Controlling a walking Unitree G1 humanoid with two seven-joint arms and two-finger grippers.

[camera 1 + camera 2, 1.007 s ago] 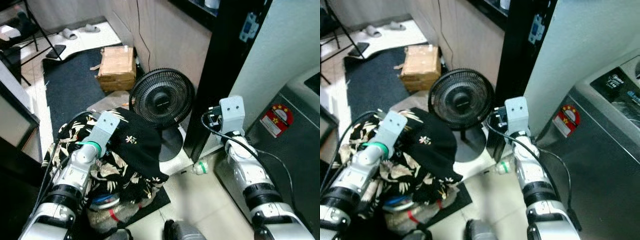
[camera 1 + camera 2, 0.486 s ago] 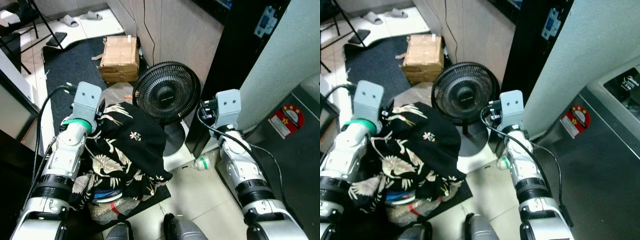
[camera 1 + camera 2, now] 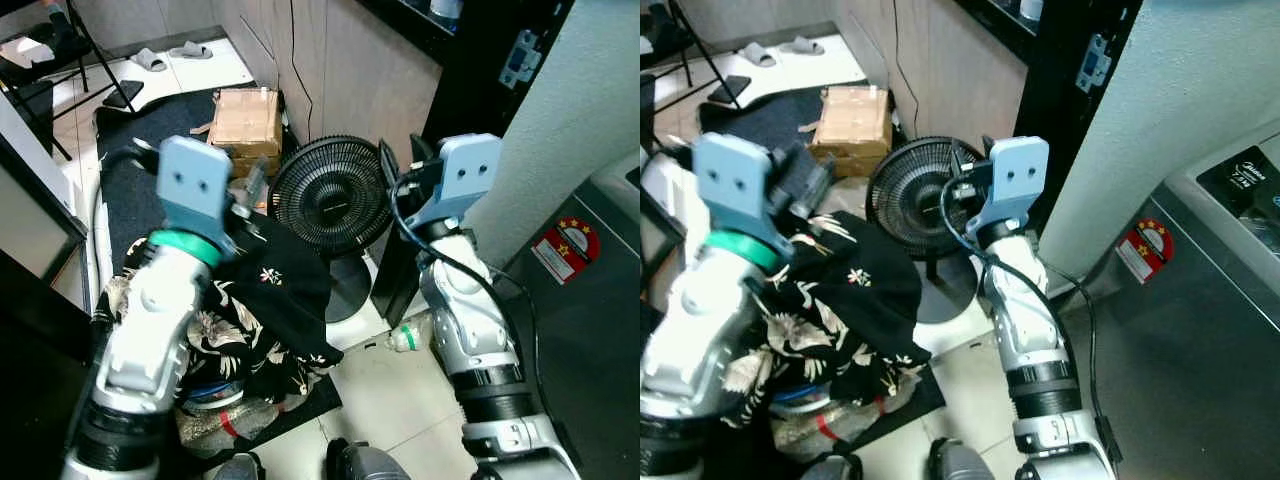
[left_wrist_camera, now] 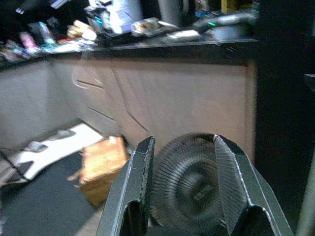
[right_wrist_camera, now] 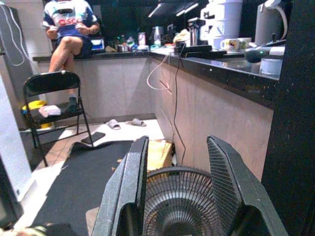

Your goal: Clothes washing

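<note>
A grey washing machine (image 3: 590, 330) stands at the robot's right, a red sticker (image 3: 560, 250) on its side. A long worktop (image 5: 231, 64) runs along the wall, cluttered with mugs and appliances. On the tiled floor (image 3: 400, 390), the black floral garment (image 3: 270, 310) lies heaped on a basket, draping down toward the fan; its long axis is hard to judge. A black fan (image 3: 325, 195) stands just beyond, a cardboard box (image 3: 243, 118) behind it. The left gripper (image 4: 184, 182) and right gripper (image 5: 177, 187) are raised, fingers spread, holding nothing. A person sits on the far worktop.
</note>
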